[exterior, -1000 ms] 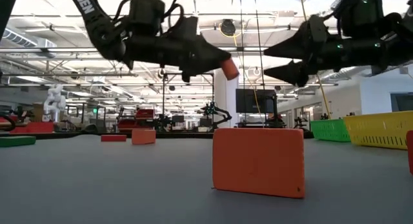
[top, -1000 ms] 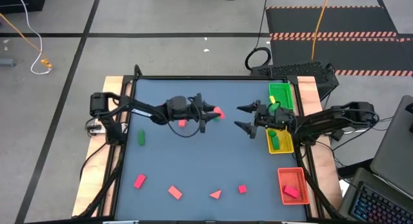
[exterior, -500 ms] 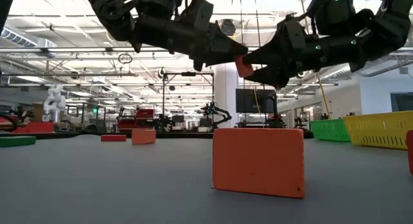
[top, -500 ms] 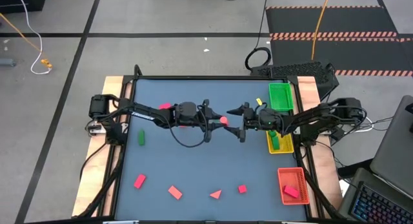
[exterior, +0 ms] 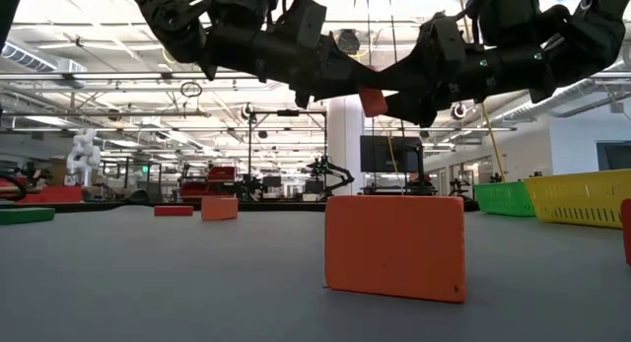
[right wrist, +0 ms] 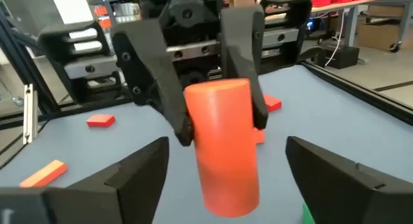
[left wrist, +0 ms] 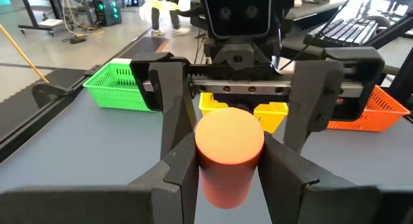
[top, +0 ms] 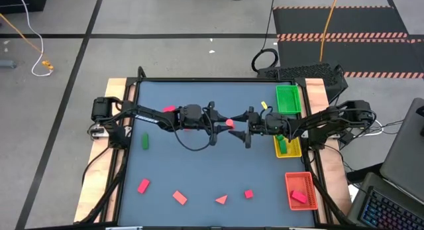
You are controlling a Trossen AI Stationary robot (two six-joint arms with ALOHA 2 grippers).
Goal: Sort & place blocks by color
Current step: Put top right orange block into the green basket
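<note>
A red cylinder block hangs in the air above the middle of the table. My left gripper reaches in from the table's left and is shut on it. My right gripper faces it from the table's right and is open. In the right wrist view its two fingers stand on either side of the cylinder with a gap to each. Loose on the table are a green cuboid, a red piece and several red pieces along the near edge. My left gripper pinches the red cylinder by its curved side, one finger on each side. The fingers come nearly level from the table's left. The cylinder is lifted clear of the table, with one flat end up.
Three trays sit along the table's right edge: green at the far end, yellow in the middle, red nearest. A red triangle and a cube lie near the front. The low view shows an orange cuboid standing close by.
My left gripper has carried the cylinder toward the table's right. My right gripper has moved left from beside the yellow tray to meet it, and its fingers now flank the cylinder. In the last half second both arms have kept nearly still.
</note>
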